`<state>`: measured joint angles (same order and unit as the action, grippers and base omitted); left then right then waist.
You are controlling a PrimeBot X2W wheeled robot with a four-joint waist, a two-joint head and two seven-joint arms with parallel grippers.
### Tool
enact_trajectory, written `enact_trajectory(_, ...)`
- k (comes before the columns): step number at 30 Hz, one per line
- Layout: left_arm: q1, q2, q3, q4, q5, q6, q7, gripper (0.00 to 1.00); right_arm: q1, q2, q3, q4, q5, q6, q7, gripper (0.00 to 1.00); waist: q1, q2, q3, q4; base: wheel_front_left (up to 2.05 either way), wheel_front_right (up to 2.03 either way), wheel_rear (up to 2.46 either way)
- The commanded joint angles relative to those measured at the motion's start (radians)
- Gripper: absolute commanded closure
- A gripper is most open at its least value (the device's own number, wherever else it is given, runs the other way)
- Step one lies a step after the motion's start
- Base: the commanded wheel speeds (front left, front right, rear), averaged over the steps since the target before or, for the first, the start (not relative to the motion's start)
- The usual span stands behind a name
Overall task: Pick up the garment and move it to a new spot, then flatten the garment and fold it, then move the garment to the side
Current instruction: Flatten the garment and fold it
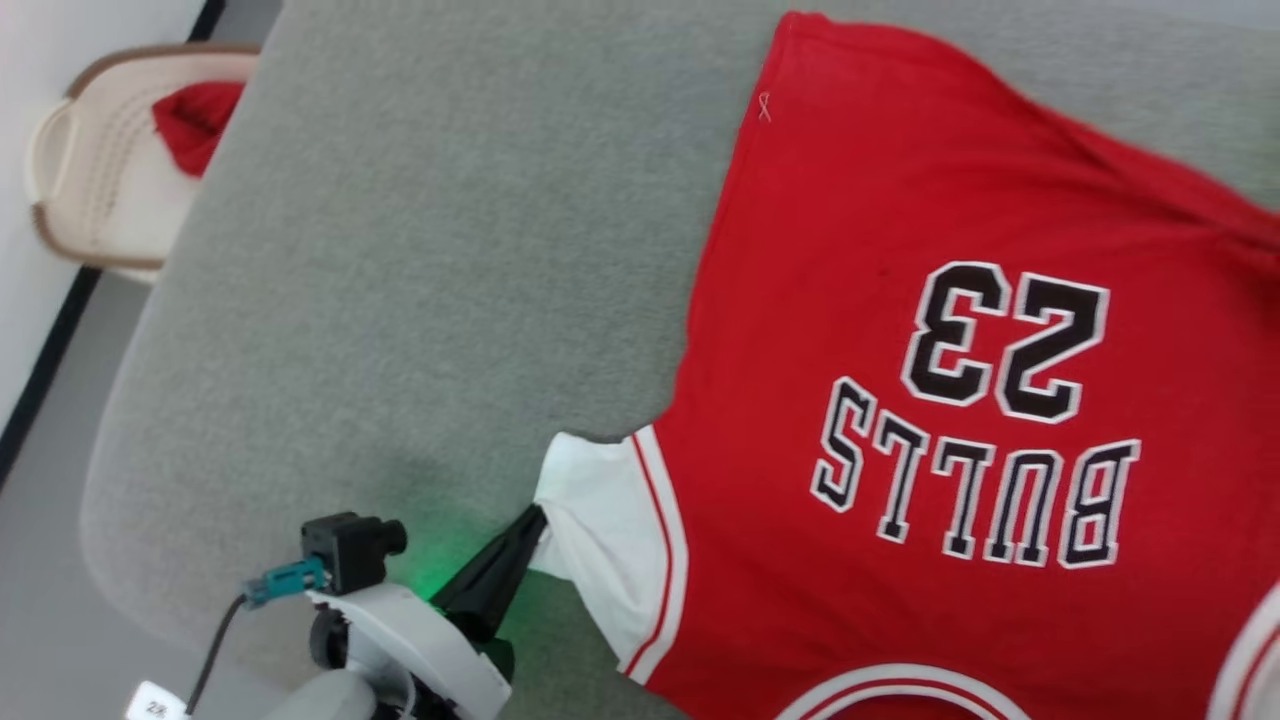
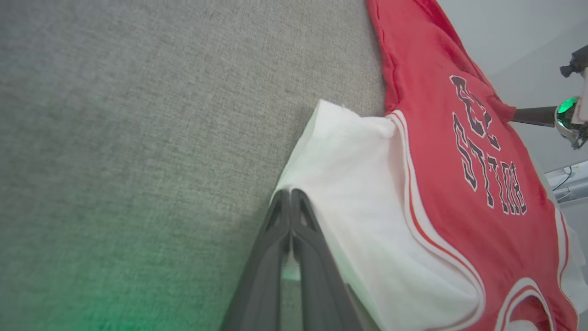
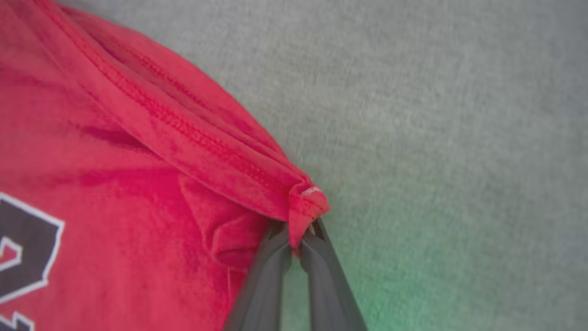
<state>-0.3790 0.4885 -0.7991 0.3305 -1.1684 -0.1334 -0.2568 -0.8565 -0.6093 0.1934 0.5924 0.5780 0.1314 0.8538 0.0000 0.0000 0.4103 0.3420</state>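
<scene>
Garment (image 1: 950, 400) is lying spread, not yet folded; left claw (image 1: 535, 520) is pinching sleeve (image 1: 600, 530) at seven o'clock, right claw (image 3: 298, 236) pinching hem (image 3: 303, 204).

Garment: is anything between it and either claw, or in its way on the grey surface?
Nothing visible does: the left claw is shut on the white sleeve of the garment, the right claw on its red hem corner.

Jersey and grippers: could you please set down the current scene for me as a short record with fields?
jersey: spread on grey surface, lettering up
left gripper: shut on white sleeve edge
right gripper: shut on bunched red hem corner
basket: beside the surface, holds red cloth
</scene>
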Motion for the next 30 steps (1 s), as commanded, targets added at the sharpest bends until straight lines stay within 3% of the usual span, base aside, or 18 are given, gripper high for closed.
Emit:
enact_trajectory(1,0.018,0.014,0.010,0.007,0.007,0.005,-0.003,1.00,0.113,-0.015,0.019,-0.018,0.032,-0.001,0.022,1.00,0.0000,0.0000,-0.063,-0.071,0.00,0.00,0.00)
enact_trajectory(13,0.079,0.089,0.051,-0.029,0.008,0.054,-0.005,1.00,0.494,-0.016,-0.044,-0.287,0.139,-0.001,0.014,1.00,0.0000,0.0000,-0.166,-0.202,0.00,0.00,0.00)
enact_trajectory(18,0.100,0.108,0.059,-0.051,0.007,0.073,-0.005,1.00,0.621,0.018,-0.118,-0.353,0.140,-0.001,0.000,1.00,0.0000,0.0000,-0.189,-0.229,0.00,0.00,0.00)
enact_trajectory(26,0.128,0.135,0.066,-0.088,0.007,0.100,-0.002,1.00,0.825,0.130,-0.262,-0.444,0.097,-0.001,-0.019,1.00,0.0000,0.0000,-0.208,-0.266,0.00,0.00,0.00)
enact_trajectory(30,0.133,0.142,0.066,-0.098,0.010,0.110,-0.002,1.00,0.880,0.179,-0.281,-0.459,0.068,-0.001,-0.028,1.00,0.0000,0.0000,-0.212,-0.279,0.00,0.00,0.00)
